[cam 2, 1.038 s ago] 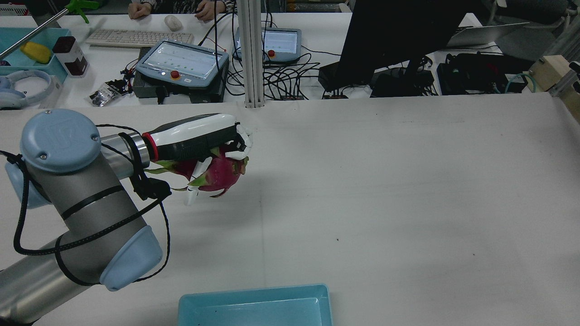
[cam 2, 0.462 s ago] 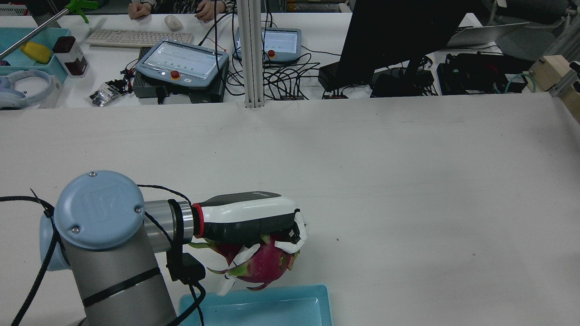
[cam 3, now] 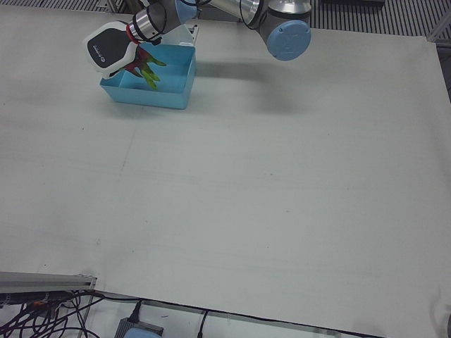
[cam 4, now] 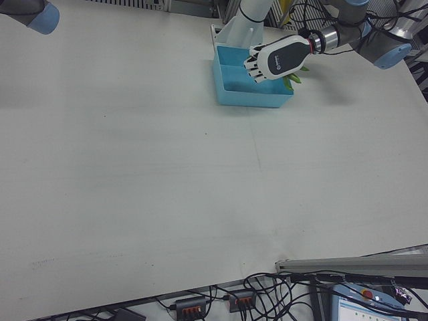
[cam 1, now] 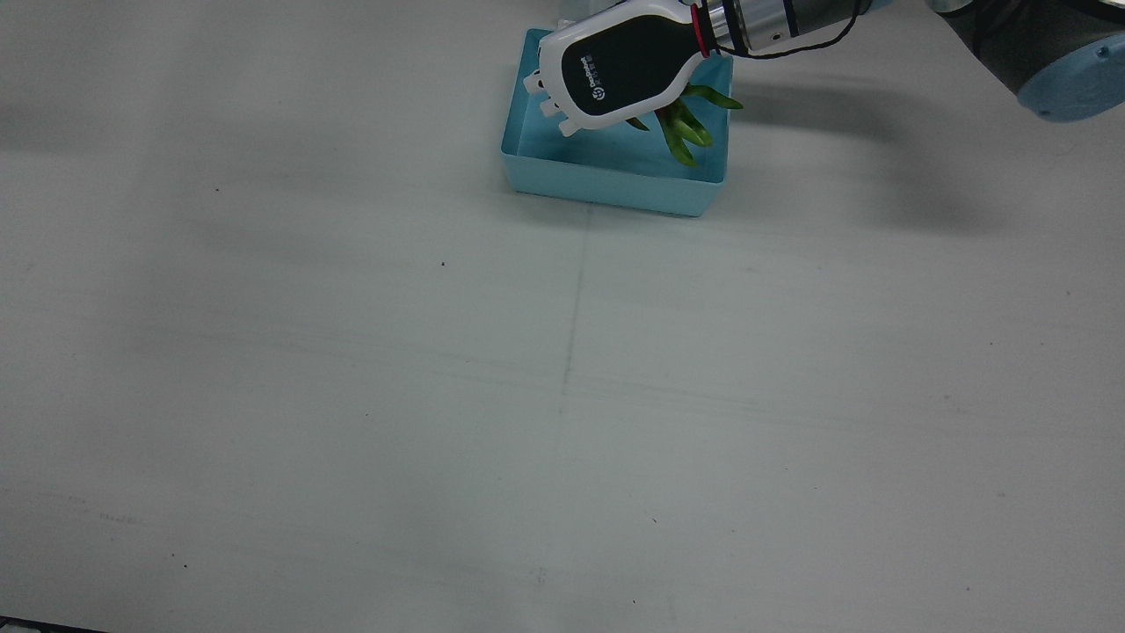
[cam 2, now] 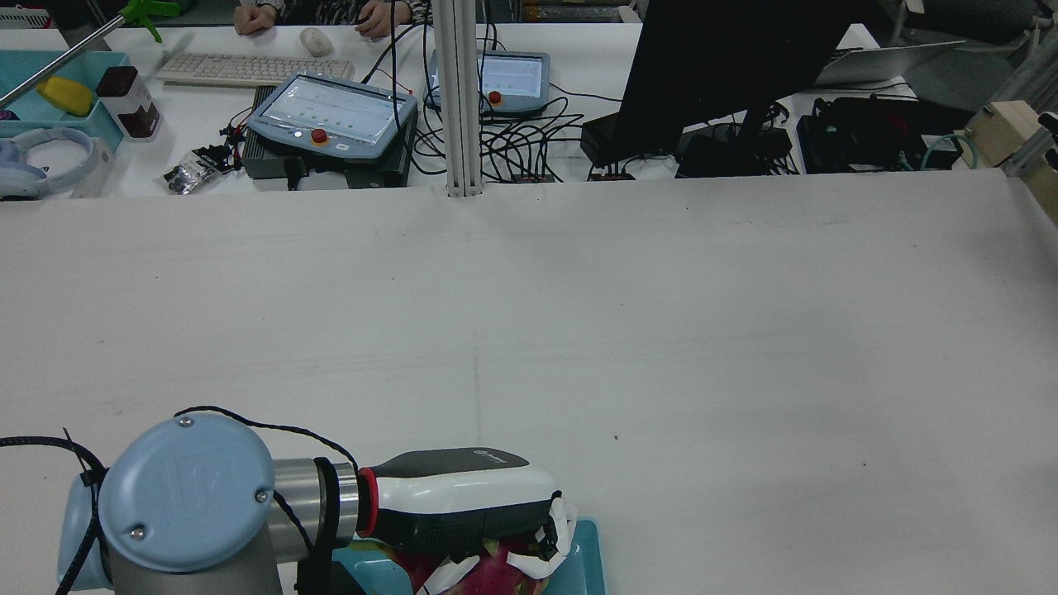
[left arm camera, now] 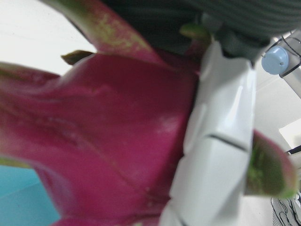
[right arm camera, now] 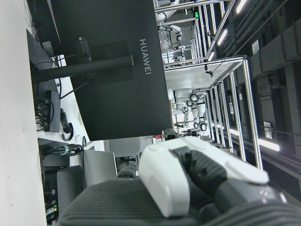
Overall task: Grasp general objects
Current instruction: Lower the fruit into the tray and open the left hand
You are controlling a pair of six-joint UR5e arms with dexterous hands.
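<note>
My left hand (cam 1: 615, 75) is shut on a pink dragon fruit with green leaves (cam 1: 685, 132) and holds it over the light blue bin (cam 1: 606, 189). In the rear view the hand (cam 2: 463, 508) covers most of the fruit (cam 2: 496, 570) at the bin's rim (cam 2: 591, 562). The left hand view is filled by the fruit's pink skin (left arm camera: 103, 141) with a white finger (left arm camera: 221, 141) pressed on it. The right hand (right arm camera: 197, 174) shows only partly in its own view, pointed at a monitor away from the table; its fingers are not clear.
The bin stands at the robot-side edge of the white table (cam 1: 562, 369), near the arm pedestal (cam 4: 244, 20). Beyond the far edge are teach pendants (cam 2: 331, 116), cables and a black monitor (cam 2: 727, 74).
My left hand has carried the dragon fruit back from mid-table toward the robot side, and it is now over the blue bin. Its hold on the fruit is unchanged.
</note>
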